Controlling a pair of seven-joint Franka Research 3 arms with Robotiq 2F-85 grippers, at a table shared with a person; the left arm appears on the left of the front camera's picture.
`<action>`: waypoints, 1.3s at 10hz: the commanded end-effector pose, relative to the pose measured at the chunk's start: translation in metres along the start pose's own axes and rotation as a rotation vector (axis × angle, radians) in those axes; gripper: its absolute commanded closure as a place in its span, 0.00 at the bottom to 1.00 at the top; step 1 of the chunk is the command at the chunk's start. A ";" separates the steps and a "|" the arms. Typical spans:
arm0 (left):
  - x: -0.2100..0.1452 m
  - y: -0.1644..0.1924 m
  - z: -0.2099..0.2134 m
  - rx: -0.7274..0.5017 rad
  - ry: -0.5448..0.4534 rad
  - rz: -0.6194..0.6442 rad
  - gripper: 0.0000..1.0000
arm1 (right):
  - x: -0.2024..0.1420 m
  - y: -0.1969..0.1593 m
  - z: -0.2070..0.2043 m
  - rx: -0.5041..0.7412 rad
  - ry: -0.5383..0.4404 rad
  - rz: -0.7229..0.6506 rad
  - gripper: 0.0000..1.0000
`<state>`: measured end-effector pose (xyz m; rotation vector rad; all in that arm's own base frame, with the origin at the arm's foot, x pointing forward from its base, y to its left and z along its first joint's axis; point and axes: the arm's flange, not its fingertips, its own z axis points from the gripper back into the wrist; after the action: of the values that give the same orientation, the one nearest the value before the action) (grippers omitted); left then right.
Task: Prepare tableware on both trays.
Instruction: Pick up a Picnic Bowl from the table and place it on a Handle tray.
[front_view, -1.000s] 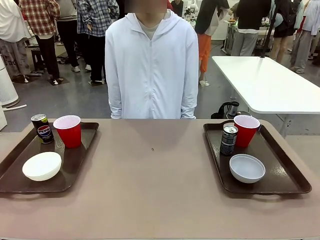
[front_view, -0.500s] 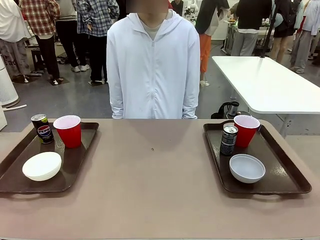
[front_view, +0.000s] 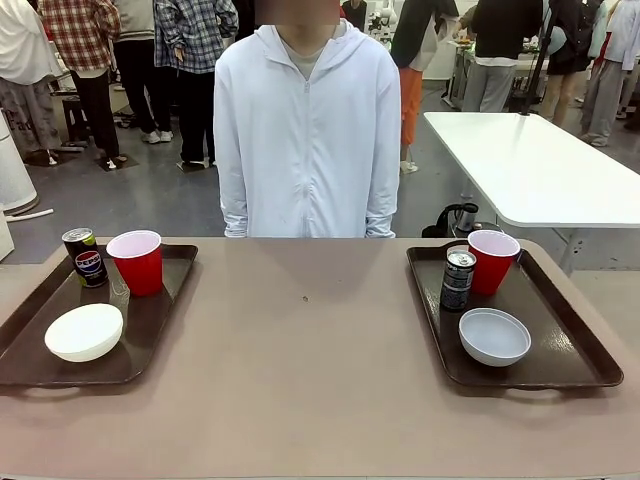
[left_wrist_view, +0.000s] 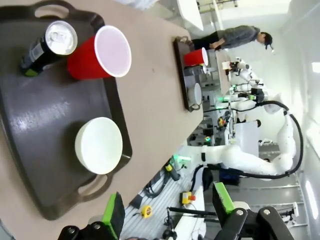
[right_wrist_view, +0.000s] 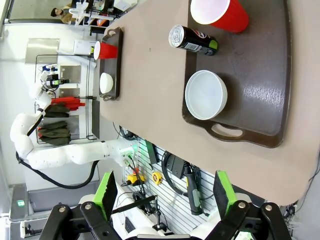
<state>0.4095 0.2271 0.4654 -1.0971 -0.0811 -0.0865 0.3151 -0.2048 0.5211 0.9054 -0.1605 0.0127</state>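
The left tray carries a red cup, a dark can and a white bowl. On the right tray stand a red cup, a dark can and a pale grey bowl. My left gripper hangs open high above the left tray, with its white bowl, red cup and can below. My right gripper is open high above the right tray, bowl, can and cup.
A person in a white hooded jacket stands at the table's far edge, arms down. The tan tabletop lies bare between the trays. A white table stands behind at the right, and other people are farther back.
The person has shifted slightly to the right. Trays and tableware have not moved.
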 end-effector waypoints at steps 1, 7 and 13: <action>0.001 -0.016 -0.014 0.073 0.045 -0.079 0.07 | 0.000 0.002 0.000 0.021 -0.008 0.008 0.00; 0.000 0.000 0.000 0.000 0.000 0.000 0.07 | 0.000 0.002 0.000 0.021 -0.008 0.008 0.00; 0.000 0.000 0.000 0.000 0.000 0.000 0.07 | 0.000 0.002 0.000 0.021 -0.008 0.008 0.00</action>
<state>0.4097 0.2267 0.4642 -1.0840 -0.0793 -0.0974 0.3151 -0.2047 0.5211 0.9052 -0.1604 0.0129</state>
